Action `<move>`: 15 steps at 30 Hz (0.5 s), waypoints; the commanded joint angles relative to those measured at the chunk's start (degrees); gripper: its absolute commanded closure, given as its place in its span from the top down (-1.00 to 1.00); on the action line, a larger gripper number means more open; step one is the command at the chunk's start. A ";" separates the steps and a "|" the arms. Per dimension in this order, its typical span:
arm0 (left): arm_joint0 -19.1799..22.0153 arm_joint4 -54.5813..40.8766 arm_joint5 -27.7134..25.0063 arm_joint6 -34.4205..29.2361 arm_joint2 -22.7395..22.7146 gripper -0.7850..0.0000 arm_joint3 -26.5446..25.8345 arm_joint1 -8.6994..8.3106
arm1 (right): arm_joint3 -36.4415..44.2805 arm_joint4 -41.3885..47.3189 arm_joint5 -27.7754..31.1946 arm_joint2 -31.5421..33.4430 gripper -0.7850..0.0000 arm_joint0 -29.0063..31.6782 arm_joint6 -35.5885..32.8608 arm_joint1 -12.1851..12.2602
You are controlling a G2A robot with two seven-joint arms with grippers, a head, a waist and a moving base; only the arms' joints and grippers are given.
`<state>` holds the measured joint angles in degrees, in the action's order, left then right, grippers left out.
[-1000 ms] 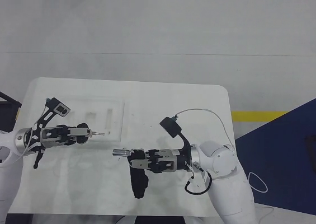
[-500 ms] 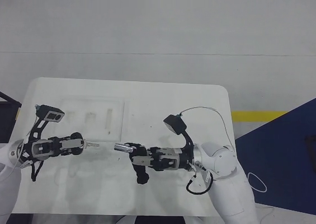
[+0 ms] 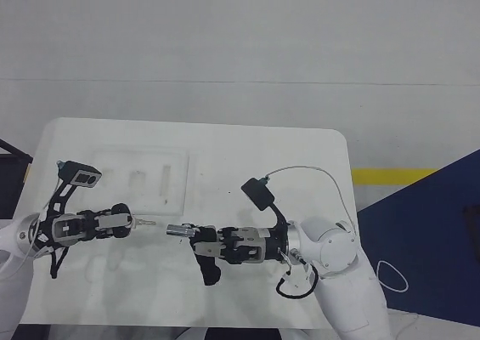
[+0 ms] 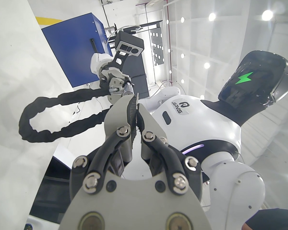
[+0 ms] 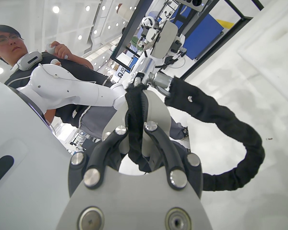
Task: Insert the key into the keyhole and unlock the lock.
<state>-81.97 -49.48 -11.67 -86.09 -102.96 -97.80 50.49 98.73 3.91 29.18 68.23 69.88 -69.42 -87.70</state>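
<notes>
Black-sleeved cable lock (image 5: pixel 206 111), silver head facing the key (image 3: pixel 144 223), is clamped in the right gripper (image 5: pixel 136 94). The left gripper (image 3: pixel 129 219) pinches the seemingly thin metal key, near but apart. Beyond lies a white foam tray (image 3: pixel 142 157) with moulded hollows.

Lab hall: ceiling lights (image 4: pixel 212 16), blue cabinet (image 4: pixel 72 46)

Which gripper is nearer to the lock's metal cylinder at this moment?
Right. The right gripper is shut on the lock's black cable just behind the metal cylinder. The left gripper, shut on the key, faces the cylinder across a small gap.
</notes>
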 commanded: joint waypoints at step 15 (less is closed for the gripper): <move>0.31 4.36 -1.71 0.92 1.05 -1.00 -1.44 -0.13 | 0.03 -1.75 0.26 -1.80 -1.00 -1.49 2.77 1.92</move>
<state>-81.79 -45.01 -13.52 -85.23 -102.02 -99.35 50.36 98.78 2.18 29.41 66.52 68.47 -66.73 -85.89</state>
